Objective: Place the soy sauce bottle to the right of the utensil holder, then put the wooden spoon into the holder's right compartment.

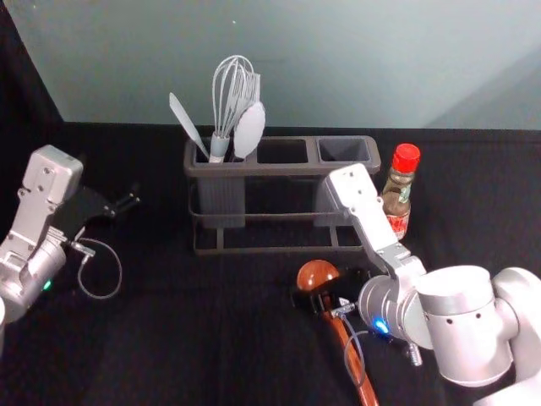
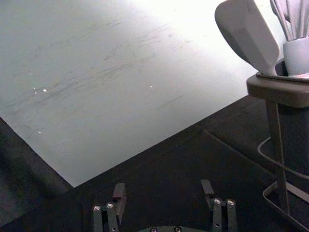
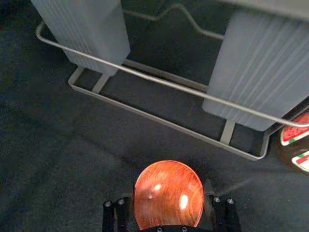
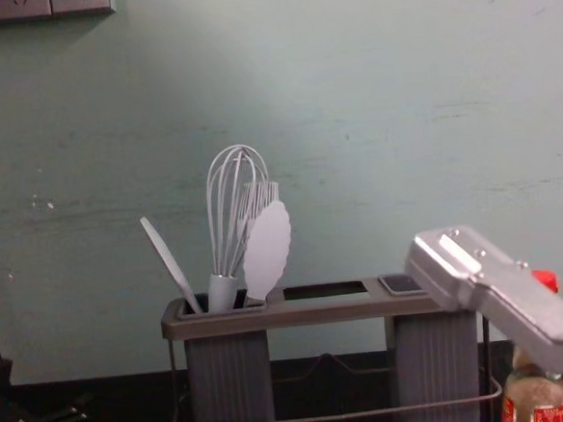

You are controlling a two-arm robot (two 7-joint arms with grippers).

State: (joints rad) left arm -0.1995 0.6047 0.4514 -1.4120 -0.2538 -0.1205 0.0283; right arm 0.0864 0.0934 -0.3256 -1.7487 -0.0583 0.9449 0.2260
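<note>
And now the spoon [image 1: 318, 274] is being straddled before the holder [image 1: 279, 170] by the right gripper [image 3: 168, 192], fingers apart, its handle [image 1: 363, 385] slanting toward the table's [image 1: 186, 338] near edge, the left gripper [image 2: 163, 187] idling leftward.

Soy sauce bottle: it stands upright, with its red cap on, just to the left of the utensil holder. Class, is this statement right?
Not quite: the side is wrong. The head view shows the soy sauce bottle just to the right of the utensil holder. The rest holds: it stands upright with its red cap on.
</note>
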